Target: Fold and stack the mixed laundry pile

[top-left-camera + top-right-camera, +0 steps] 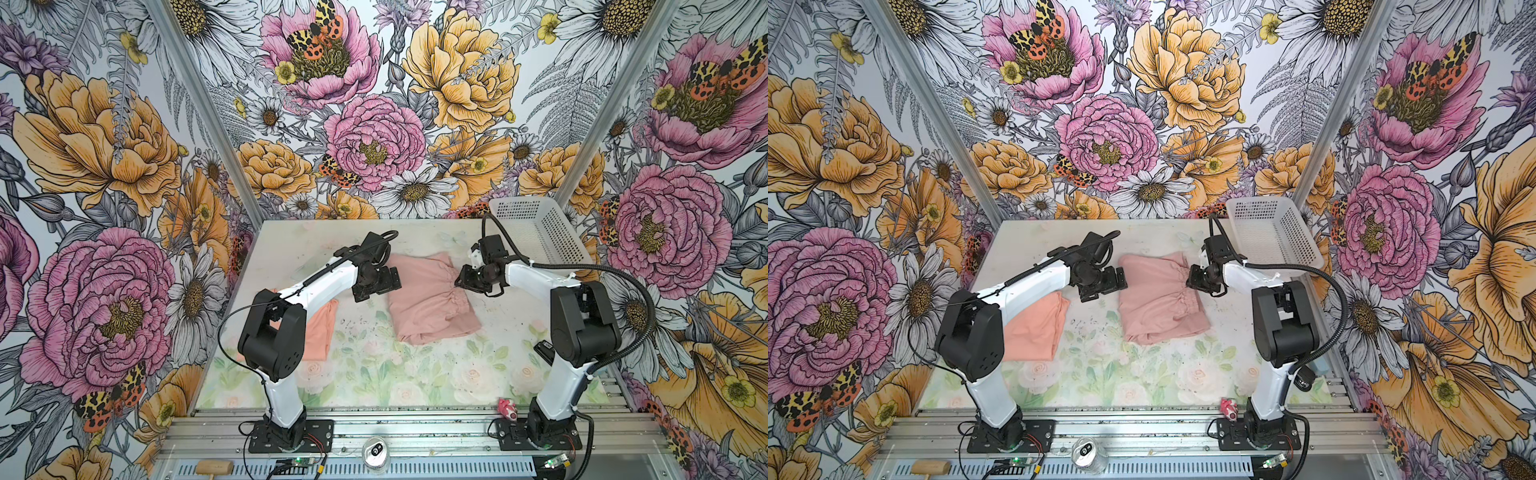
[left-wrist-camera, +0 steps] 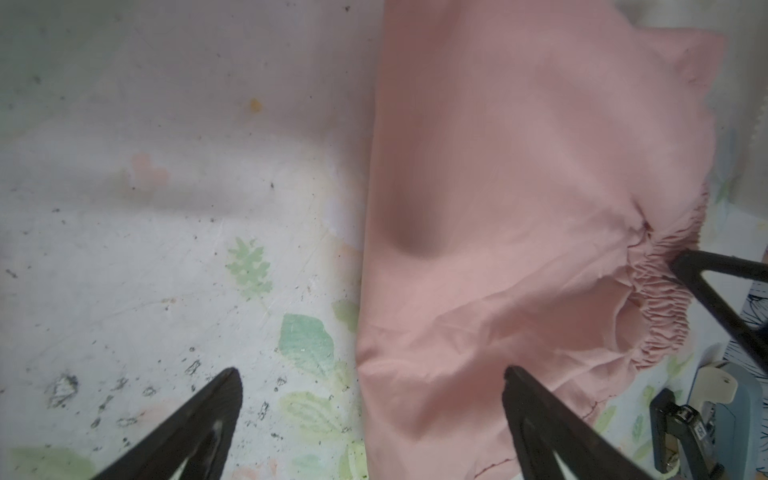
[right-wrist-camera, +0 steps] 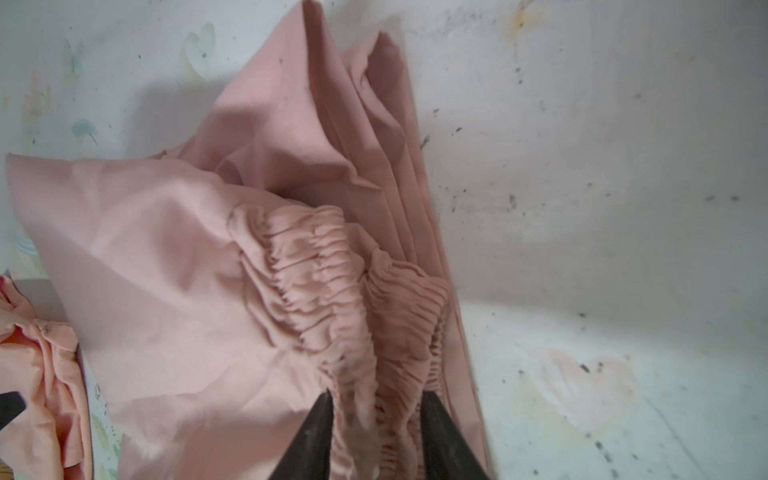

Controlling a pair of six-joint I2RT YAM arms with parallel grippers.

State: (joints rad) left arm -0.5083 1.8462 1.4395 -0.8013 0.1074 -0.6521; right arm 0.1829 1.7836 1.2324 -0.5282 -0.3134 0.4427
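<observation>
Two soft garments are lying apart on the pale floral-printed table (image 1: 374, 374). The plain dusty-pink garment (image 1: 428, 303) with a gathered elastic edge is sitting folded at mid-table in both top views (image 1: 1158, 303). The peach-orange T-shirt (image 1: 320, 332) is lying to its left, partly hidden under the left arm, and a strip of bare table is showing between the two pieces (image 1: 1038, 328).

The left gripper (image 1: 376, 284) is hovering at the dusty-pink garment's left edge. In the left wrist view its fingers (image 2: 216, 411) are standing wide apart. One is hanging over bare table and the other over the border of the cloth (image 2: 519, 208), so the garment's edge is running between them. I cannot tell whether either tip is touching the fabric.

The right gripper (image 1: 461, 282) is reaching in at the garment's right edge, onto the gathered band. In the right wrist view its fingers (image 3: 316, 436) are standing partway apart. The ruffled band is bunching up between them and brushing both inner faces. I cannot tell whether they are squeezing it or only straddling it. A corner of the peach-orange T-shirt (image 3: 37, 374) is showing beyond the pink cloth (image 3: 166, 270).

The white perforated plastic basket (image 1: 540, 237) is sitting at the far right corner, apart from both garments.
</observation>
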